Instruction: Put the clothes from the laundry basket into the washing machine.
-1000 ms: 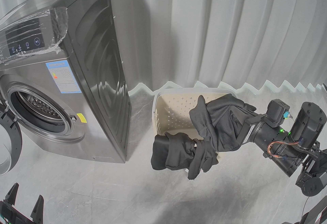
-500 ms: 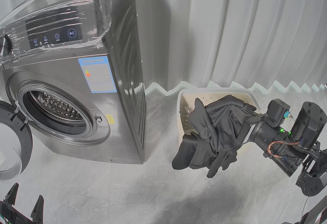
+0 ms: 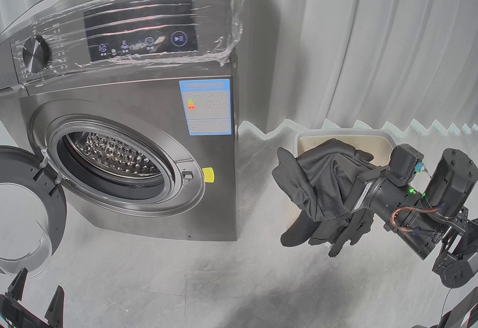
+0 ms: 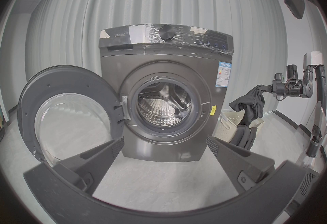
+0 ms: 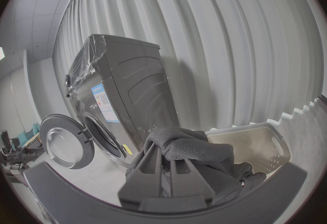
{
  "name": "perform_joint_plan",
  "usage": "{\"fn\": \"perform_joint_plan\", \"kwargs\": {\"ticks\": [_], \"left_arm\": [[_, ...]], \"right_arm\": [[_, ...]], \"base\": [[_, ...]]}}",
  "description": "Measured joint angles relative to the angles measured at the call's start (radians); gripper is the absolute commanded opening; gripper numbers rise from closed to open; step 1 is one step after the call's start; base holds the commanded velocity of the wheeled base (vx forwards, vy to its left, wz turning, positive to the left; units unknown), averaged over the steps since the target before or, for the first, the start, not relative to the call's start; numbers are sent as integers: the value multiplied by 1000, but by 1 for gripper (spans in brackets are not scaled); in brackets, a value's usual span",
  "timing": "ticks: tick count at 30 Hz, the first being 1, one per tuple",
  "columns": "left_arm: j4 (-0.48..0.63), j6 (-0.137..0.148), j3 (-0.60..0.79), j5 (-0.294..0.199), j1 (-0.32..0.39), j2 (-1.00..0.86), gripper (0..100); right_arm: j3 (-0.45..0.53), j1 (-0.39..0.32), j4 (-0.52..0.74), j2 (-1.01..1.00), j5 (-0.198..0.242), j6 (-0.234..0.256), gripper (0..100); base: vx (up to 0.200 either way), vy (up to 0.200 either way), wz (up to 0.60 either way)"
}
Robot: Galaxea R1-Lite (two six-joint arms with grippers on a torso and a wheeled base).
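The grey washing machine (image 3: 149,95) stands at the left with its round door (image 3: 25,214) swung wide open and the steel drum (image 3: 117,159) exposed. My right gripper (image 3: 343,189) is shut on a dark grey garment (image 3: 318,184), held in the air to the right of the machine. In the right wrist view its fingers (image 5: 184,175) pinch the bunched garment (image 5: 184,143). The garment's lower end hangs down by the near side of the cream laundry basket (image 3: 348,135). My left gripper (image 3: 32,294) is open low at the front left, facing the drum (image 4: 163,105).
White curtains hang behind the machine and the basket (image 5: 252,143). Bare grey floor lies between me and the machine. The open door (image 4: 68,109) juts out into the space at the left of the drum.
The whole head view has swung, so the machine's front now faces me more squarely. The garment's trailing end has drawn in closer under my right gripper.
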Motion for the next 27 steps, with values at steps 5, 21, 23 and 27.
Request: {"fn": "perform_joint_plan", "kwargs": {"ticks": [5,21,23,27], "left_arm": [[0,-2,0,0,0,0,100],[0,-3,0,0,0,0,100],[0,-3,0,0,0,0,100],[0,-3,0,0,0,0,100]], "right_arm": [[1,-1,1,0,-1,0,0],[5,-1,1,1,0,1,0],[5,-1,1,1,-1,2,0],[6,-1,1,2,1,1,0]], "base": [[-40,0,0],[-175,0,0],[0,0,0],[0,100,0]]}}
